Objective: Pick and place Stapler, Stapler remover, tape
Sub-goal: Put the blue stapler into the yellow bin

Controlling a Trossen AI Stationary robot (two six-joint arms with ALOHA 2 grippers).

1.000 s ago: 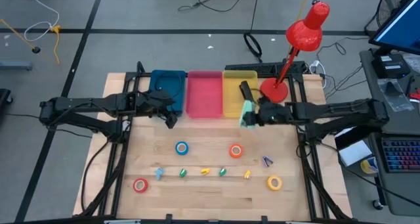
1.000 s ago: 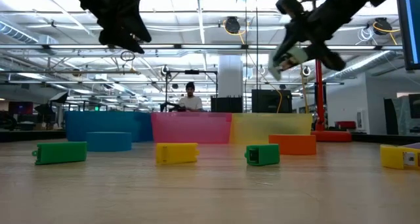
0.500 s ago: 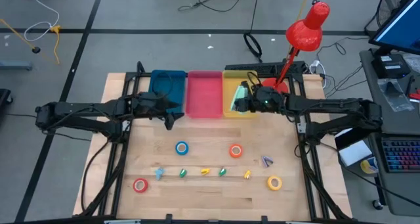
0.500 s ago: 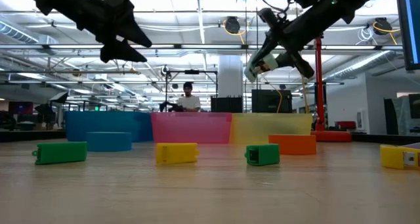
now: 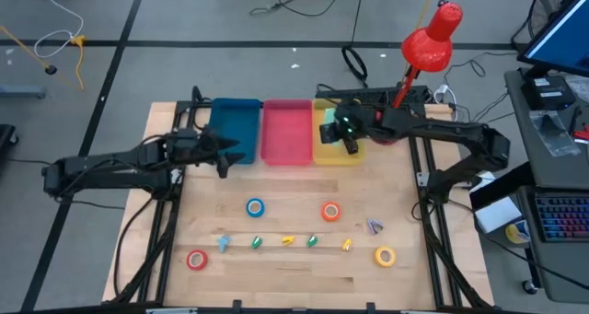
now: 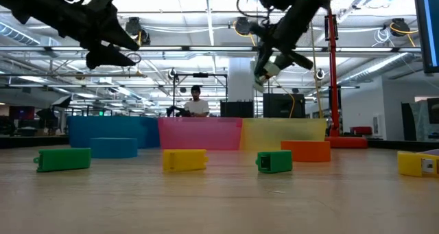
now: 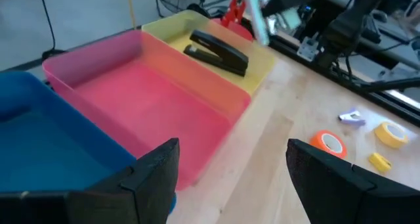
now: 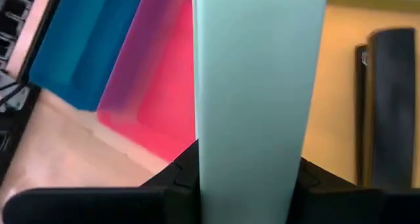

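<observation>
Near edge of the pale wood-plank table [image 5: 276, 268]: red tape roll [image 5: 196, 259] and yellow tape roll [image 5: 385, 256], flat rings with pale cores. Just past them a row of small oblong bits [image 5: 285, 241] (green and yellow, blocky in the low view), then the small purple stapler remover [image 5: 375, 226]. Farther in, blue tape roll [image 5: 254, 207] and orange tape roll [image 5: 330, 212], well apart.

At the far edge are three translucent plastic bins, touching: blue bin [image 5: 234, 130], pink bin [image 5: 286, 132], yellow bin [image 5: 336, 130]. A black stapler [image 7: 218, 51] lies in the yellow one.

Right gripper [image 5: 337, 130] hangs over the yellow bin, arm stretched across and angled down, fingers clamped on a smooth mint-green stapler [image 8: 259, 99]. Left gripper [image 7: 230, 171] is raised near the blue bin's front, jaws spread, empty, arm roughly level.

Red desk lamp [image 5: 431, 35] stands just right of the bins.
</observation>
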